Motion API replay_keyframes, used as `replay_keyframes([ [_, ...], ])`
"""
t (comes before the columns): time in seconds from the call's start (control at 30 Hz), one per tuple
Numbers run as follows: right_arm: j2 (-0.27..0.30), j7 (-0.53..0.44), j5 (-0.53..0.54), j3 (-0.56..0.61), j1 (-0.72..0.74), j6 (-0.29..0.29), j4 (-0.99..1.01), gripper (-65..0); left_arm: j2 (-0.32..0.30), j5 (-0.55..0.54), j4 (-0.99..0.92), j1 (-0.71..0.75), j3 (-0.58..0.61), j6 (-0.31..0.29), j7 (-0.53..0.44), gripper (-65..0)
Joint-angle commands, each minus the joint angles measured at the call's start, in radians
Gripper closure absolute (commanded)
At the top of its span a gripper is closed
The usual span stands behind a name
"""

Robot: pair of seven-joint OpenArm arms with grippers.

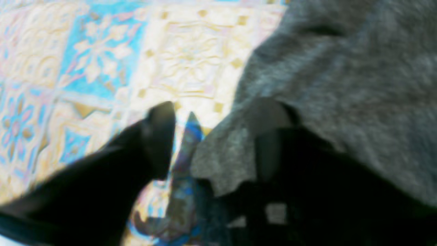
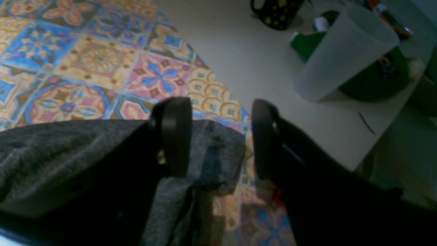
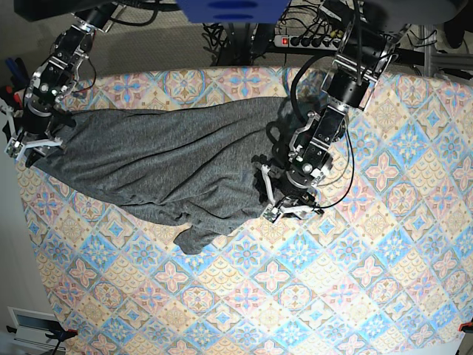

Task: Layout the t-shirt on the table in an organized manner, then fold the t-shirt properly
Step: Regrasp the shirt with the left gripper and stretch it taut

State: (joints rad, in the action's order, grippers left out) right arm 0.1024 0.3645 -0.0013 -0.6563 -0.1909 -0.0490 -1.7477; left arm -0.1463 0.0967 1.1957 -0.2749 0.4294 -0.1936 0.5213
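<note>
The t-shirt (image 3: 174,166), a soft heather-grey knit, lies crumpled in a long, wrinkled band across the far half of the desk (image 3: 355,281), one sleeve drooping toward the near side. The desk wears a smooth cloth printed with pastel floral diamond tiles in blue, pink, cream and orange.

The right claw (image 2: 218,136), with rounded black fingers, stands partly open at the shirt's end, one finger resting over the fabric edge; nothing is pinched. The left claw (image 1: 211,143) sits at the opposite edge, fabric draped over one blurred finger; whether it grips is unclear.

Beyond the desk's edge stand a frosted plastic cup (image 2: 341,54) and a black dotted mug (image 2: 276,12).
</note>
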Motion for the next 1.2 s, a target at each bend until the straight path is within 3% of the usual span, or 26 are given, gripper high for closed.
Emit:
replay_keyframes([
  [0.0, 0.016, -0.031, -0.007, -0.003, 0.008, -0.004, -0.031, -27.1, 0.009, 0.001, 0.006, 0.001, -0.004, -0.019, 0.026, -20.9],
  [0.1, 0.016, -0.031, -0.007, -0.003, 0.008, -0.004, -0.033, -27.1, 0.014, 0.001, 0.006, 0.006, -0.048, -0.02, 0.026, -3.3],
  [0.13, 0.016, -0.031, -0.007, -0.003, 0.008, -0.004, -0.033, -27.1, 0.014, 0.001, 0.006, 0.01, -0.08, -0.02, 0.026, -0.5],
  [0.23, 0.016, -0.032, -0.007, -0.003, 0.009, -0.004, -0.031, -27.1, 0.03, 0.008, 0.031, 0.047, -0.244, -0.02, 0.02, -4.7],
  [0.33, 0.016, -0.032, -0.007, -0.003, 0.011, -0.004, -0.031, -27.1, 0.023, 0.011, 0.097, 0.076, -0.37, -0.031, 0.021, -3.1],
  [0.6, 0.016, -0.032, -0.007, -0.001, 0.009, -0.004, -0.031, -27.1, -0.1, 0.005, 0.18, 0.15, -0.45, -0.031, 0.021, -3.1],
  [0.87, 0.016, -0.032, -0.007, 0.0, 0.008, -0.004, -0.033, -27.1, -0.178, 0.001, 0.181, 0.208, -0.645, -0.033, 0.009, -3.1],
  [1.03, 0.016, -0.032, -0.007, 0.034, 0.006, -0.004, -0.056, -27.1, -0.183, 0.013, 0.181, 0.213, -0.717, -0.033, -0.042, -3.7],
  [1.17, 0.015, -0.031, -0.007, 0.083, -0.022, -0.004, -0.088, -27.1, -0.163, 0.013, 0.223, 0.223, -0.716, -0.031, -0.034, -9.2],
])
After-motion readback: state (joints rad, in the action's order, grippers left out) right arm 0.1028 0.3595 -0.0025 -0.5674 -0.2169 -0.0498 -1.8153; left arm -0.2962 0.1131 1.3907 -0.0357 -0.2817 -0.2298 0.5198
